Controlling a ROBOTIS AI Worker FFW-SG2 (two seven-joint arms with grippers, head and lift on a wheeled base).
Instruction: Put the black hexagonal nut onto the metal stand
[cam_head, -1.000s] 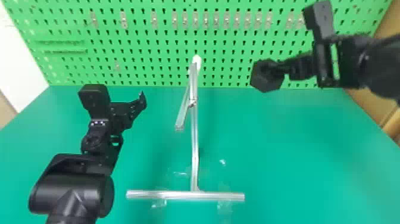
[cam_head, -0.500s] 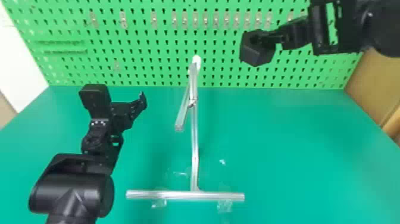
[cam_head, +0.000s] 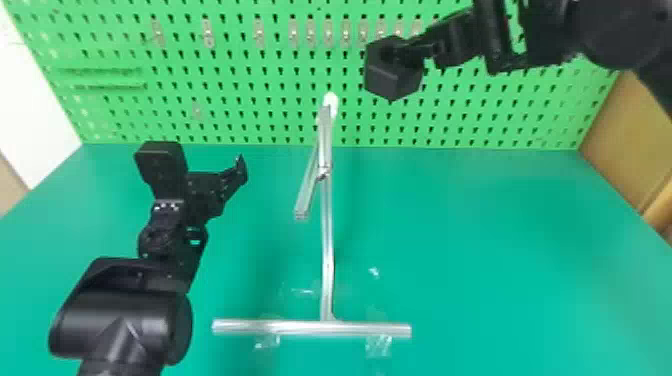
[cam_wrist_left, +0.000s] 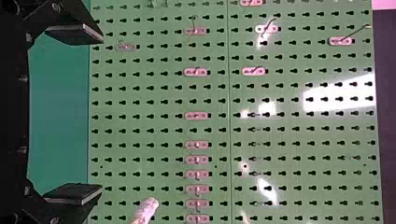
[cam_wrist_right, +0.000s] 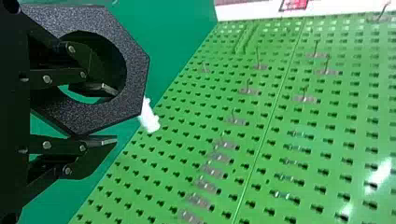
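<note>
Above and right of the metal stand (cam_head: 326, 240), my right gripper (cam_head: 425, 47) is shut on the black hexagonal nut (cam_head: 392, 75), level with the pegboard and to the right of the stand's white tip (cam_head: 330, 104). The right wrist view shows my right gripper (cam_wrist_right: 114, 114) with one finger inside the hole of the nut (cam_wrist_right: 135, 70) and the other outside its rim; the white tip (cam_wrist_right: 149, 119) lies beyond the nut. My left gripper (cam_head: 242, 170) is parked left of the stand; its two fingers stand wide apart in the left wrist view, the gripper (cam_wrist_left: 100, 114) holding nothing.
A green pegboard (cam_head: 250, 107) with small metal hooks rises behind the green table (cam_head: 500, 250). The stand's base bar (cam_head: 300, 328) is taped down near the front, and its slanted side rod (cam_head: 306, 195) points toward the front left. A cardboard-brown panel (cam_head: 630, 140) stands at the right.
My right gripper has carried the nut leftward and upward in the head view, nearer to the stand's top. The left arm has kept still.
</note>
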